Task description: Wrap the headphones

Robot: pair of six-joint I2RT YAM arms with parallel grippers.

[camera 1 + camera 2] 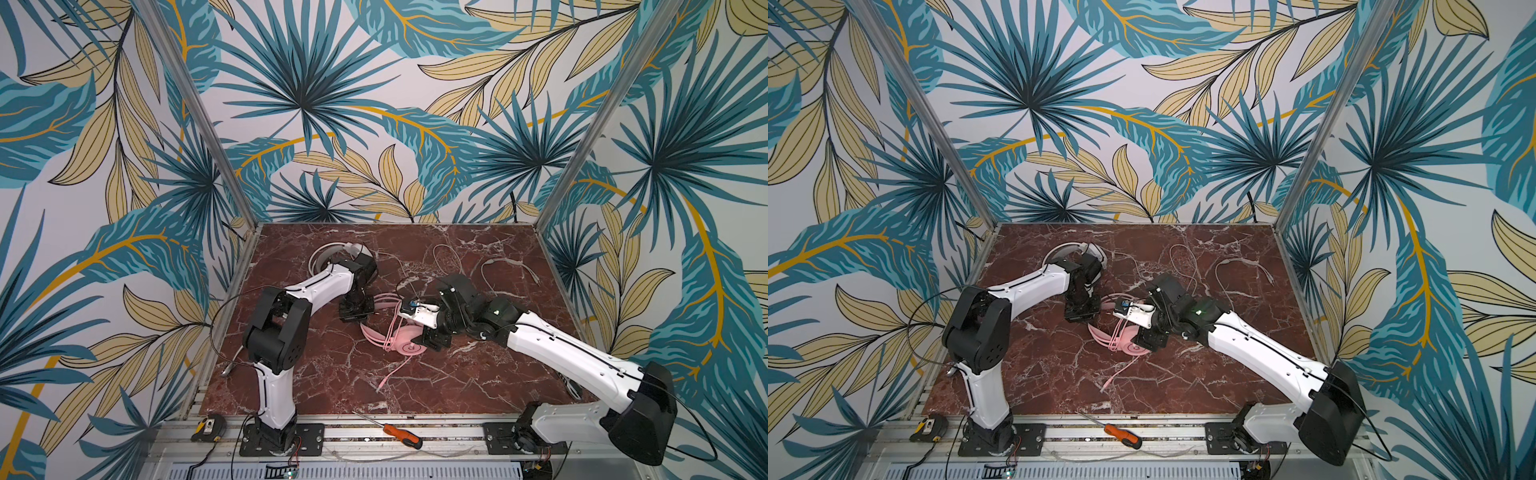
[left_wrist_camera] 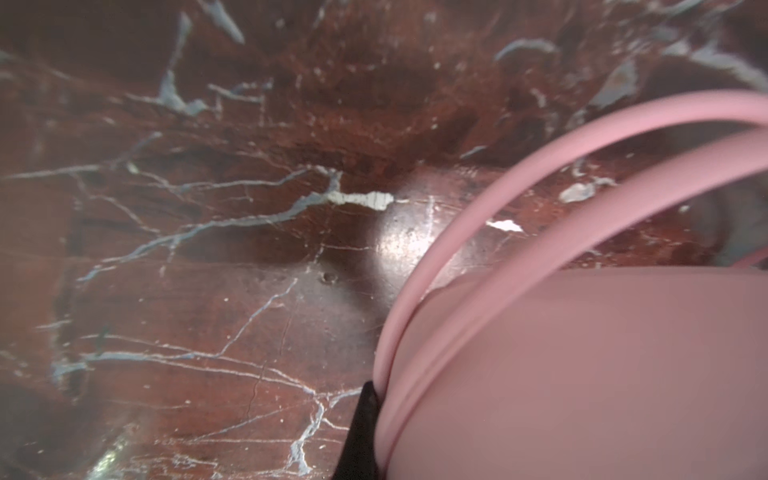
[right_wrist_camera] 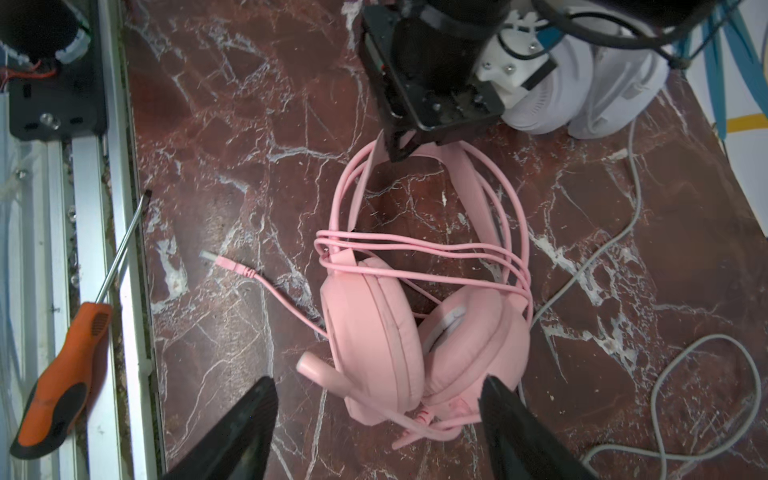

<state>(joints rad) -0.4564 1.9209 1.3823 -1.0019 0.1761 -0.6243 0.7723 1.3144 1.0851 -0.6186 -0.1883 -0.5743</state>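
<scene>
— Pink headset [image 3: 376, 332], where's it lying?
— Mid-table on the marble tabletop [image 1: 457, 374], just past the orange screwdriver [image 1: 402, 435] at the front edge. Earcups together, pink cable [image 3: 415, 239] looped across the headband [image 3: 473, 187]. The right gripper [image 3: 378, 382] hangs over the earcups, jaws spread wide. The left gripper [image 3: 395, 149] sits at the headband's crown, jaws pressed together; whether they pinch a strand, I can't tell.
— And the white headset [image 3: 582, 95]?
— Far left, behind that arm, white cable [image 3: 631, 199] trailing loose.
</scene>
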